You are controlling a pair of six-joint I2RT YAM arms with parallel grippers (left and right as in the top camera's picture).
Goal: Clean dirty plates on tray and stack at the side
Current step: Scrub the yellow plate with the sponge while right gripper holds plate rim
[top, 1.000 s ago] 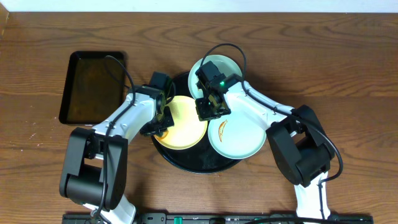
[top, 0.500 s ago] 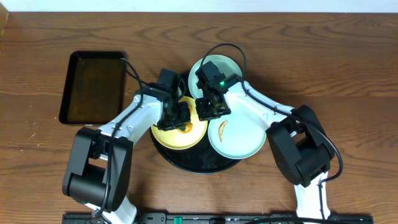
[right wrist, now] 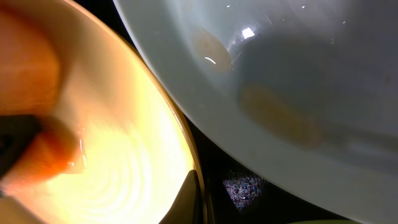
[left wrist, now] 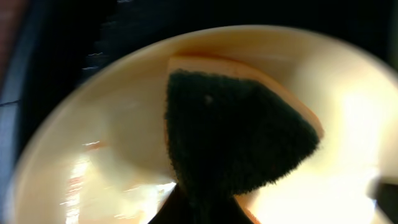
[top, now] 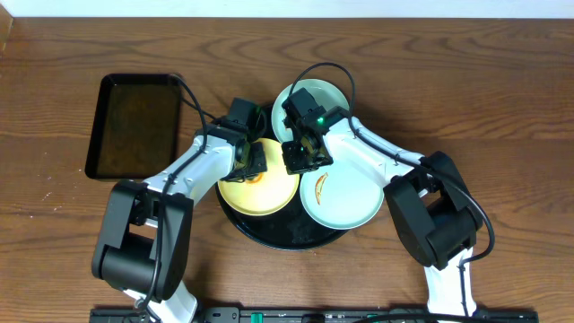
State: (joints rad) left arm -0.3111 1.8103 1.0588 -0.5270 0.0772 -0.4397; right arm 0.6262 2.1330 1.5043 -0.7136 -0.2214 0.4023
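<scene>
Clamped shut on the sponge [left wrist: 236, 137] with the left gripper [top: 254, 162], pressing it (dark face up, orange edge showing) onto the yellow plate [top: 260, 190] right beneath the fingers. Parked at that plate's opposite rim with the right gripper [top: 301, 158]; it's fully shut. Just beside it, the smeared mint plate [top: 345, 199], both on the tray [top: 278, 239].

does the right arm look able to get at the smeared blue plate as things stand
Probably yes. The smeared blue plate lies uncovered right beside the right end effector, and the sponge is over on the yellow plate, not in the way.
</scene>
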